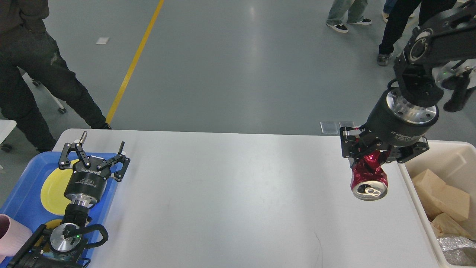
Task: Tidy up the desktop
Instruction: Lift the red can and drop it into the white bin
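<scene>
The right gripper [372, 158], a black two-finger claw on a silver-and-black cylindrical wrist, hangs above the far right part of the scene with its fingers clamped on the upper end of a crumpled red metal drink can [369, 178]. The can points downward and toward the viewer, its silver top with pull tab facing the camera, clear of the surface below. Beneath it lies the desktop [238, 193], a large white rectangular tabletop with rounded corners and a matte finish, which fills the near half of the view from left to right. Just beside the desktop's right edge stands a cream-coloured plastic bin [438, 147] holding brown cardboard pieces [440, 193] and crinkled silver foil [455, 249]; the held can hangs near the bin's left wall, still over the tabletop side. At the near left, the left gripper [95, 154], a black two-finger claw, rests with its fingers spread apart and nothing between them, over a blue plastic tray [22, 186] carrying a round yellow plate [52, 190]. A pale pink cup [11, 236] stands at the tray's near left corner. Beyond the table, a grey floor with a yellow painted line [135, 59] shows the legs of several standing people [41, 74].
</scene>
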